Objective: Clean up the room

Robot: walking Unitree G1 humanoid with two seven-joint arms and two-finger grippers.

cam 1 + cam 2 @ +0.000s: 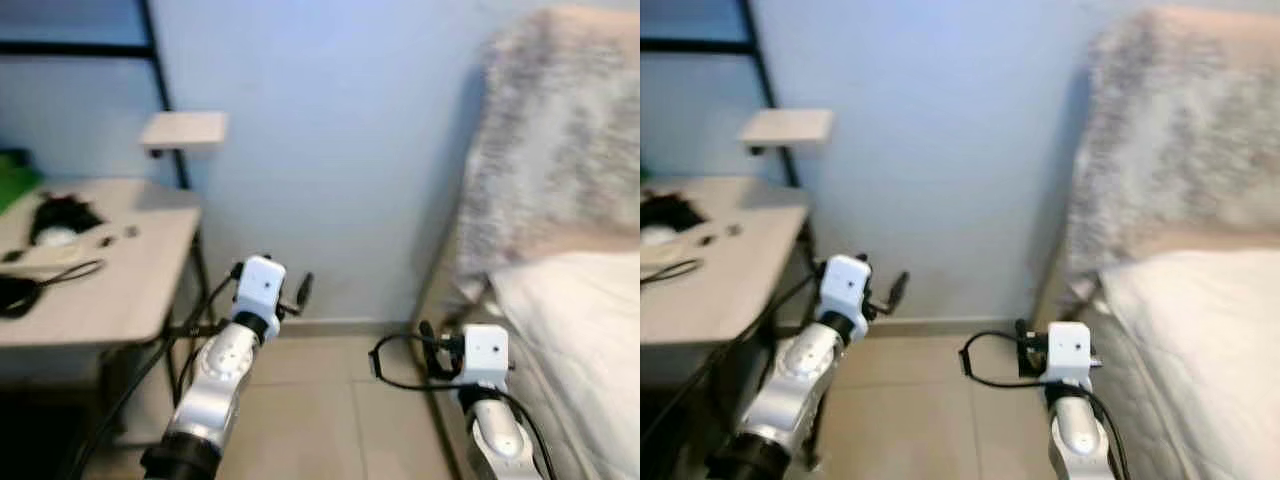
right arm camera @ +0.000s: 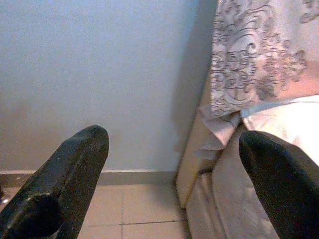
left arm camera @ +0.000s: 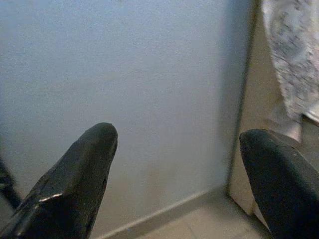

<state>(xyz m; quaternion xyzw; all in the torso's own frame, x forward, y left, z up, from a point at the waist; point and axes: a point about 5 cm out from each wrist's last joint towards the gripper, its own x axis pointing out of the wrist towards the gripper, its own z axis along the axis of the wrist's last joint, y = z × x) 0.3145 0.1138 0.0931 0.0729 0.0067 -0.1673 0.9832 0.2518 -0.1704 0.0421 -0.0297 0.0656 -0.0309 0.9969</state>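
Both arms are held out low over the tiled floor (image 1: 330,400), facing a pale blue wall (image 1: 330,150). The left gripper (image 3: 179,164) has its two black fingers spread wide apart with nothing between them; the right gripper (image 2: 174,169) is just as wide and just as empty.

The clutter sits at about nine o'clock from the arms, on a pale desk (image 1: 120,290): a black rumpled object (image 1: 62,215) with something whitish under it, a dark cable (image 1: 50,275) looping toward the near edge, a few small dark bits (image 1: 118,237) and a patch of bright green (image 1: 18,175) cut off by the frame. All of it is blurred, so I cannot say what any piece is. A small white shelf (image 1: 185,130) hangs from a black frame above the desk.

At about three o'clock stands a bed (image 1: 570,310) with a white sheet, and a grey patterned cloth (image 2: 254,55) draped over its headboard. The bed's far side is cut off.
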